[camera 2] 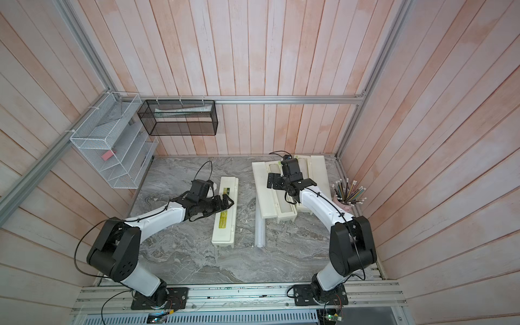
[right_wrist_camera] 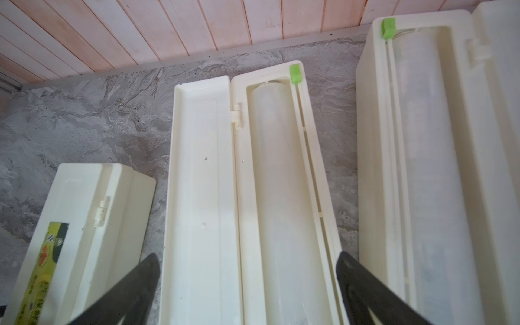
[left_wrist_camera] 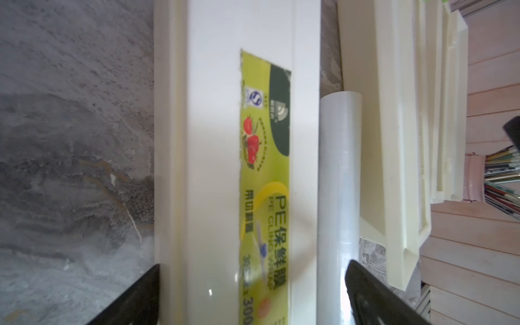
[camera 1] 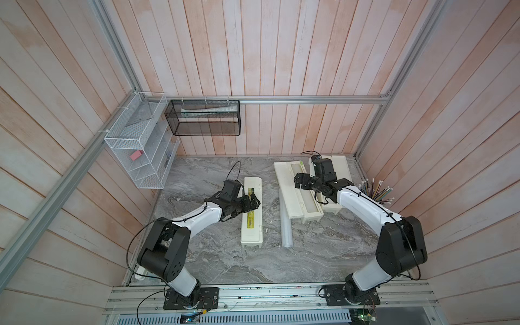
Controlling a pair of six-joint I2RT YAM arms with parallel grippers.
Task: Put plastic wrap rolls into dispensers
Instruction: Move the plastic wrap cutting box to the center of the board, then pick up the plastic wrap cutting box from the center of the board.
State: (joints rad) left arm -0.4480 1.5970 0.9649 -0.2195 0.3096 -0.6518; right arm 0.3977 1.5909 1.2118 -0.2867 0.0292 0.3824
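Both wide open right now, nothing held. My left end effector [left_wrist_camera: 253, 264] hovers over the closed dispenser [left_wrist_camera: 213, 140], and the loose roll [left_wrist_camera: 337, 183] lies on the table [left_wrist_camera: 70, 140] just beside that box. My right end effector [right_wrist_camera: 247, 254] is above an open dispenser [right_wrist_camera: 202, 168] with a roll [right_wrist_camera: 281, 183] in its trough; a second loaded dispenser [right_wrist_camera: 371, 140] sits just beside it.

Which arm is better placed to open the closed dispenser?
Left: the left tool hangs open right over the closed dispenser, while the right tool is above a loaded open dispenser.
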